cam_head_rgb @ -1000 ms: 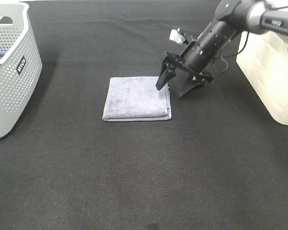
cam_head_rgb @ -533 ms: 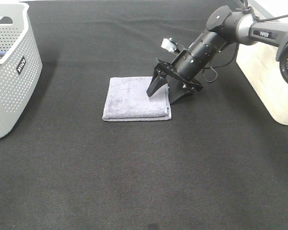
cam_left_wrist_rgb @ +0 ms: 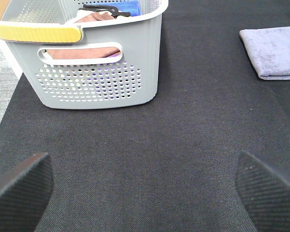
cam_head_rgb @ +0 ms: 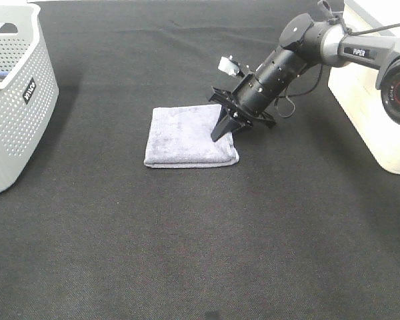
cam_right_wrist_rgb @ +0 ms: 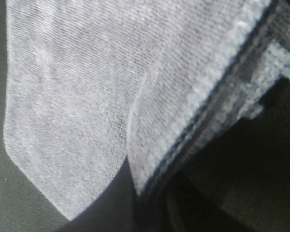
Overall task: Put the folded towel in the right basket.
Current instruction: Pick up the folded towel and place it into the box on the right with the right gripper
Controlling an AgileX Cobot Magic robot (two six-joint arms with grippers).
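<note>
Right pincer (cam_head_rgb: 223, 128), arm slanting down, grips the folded towel (cam_head_rgb: 187, 137) at its edge.

The right arm (cam_head_rgb: 307, 41) is reaching in from the far right, slanting down and leftward toward the tabletop (cam_head_rgb: 187, 253); its wrist is pitching steeply downward; the right end effector (cam_head_rgb: 225, 128) is pinching its fingers together on the right edge of the folded towel (cam_head_rgb: 183, 137); the left end effector (cam_left_wrist_rgb: 145, 191) is hanging high, its two fingers (cam_left_wrist_rgb: 19, 188) spreading wide apart, gripping nothing.
</note>
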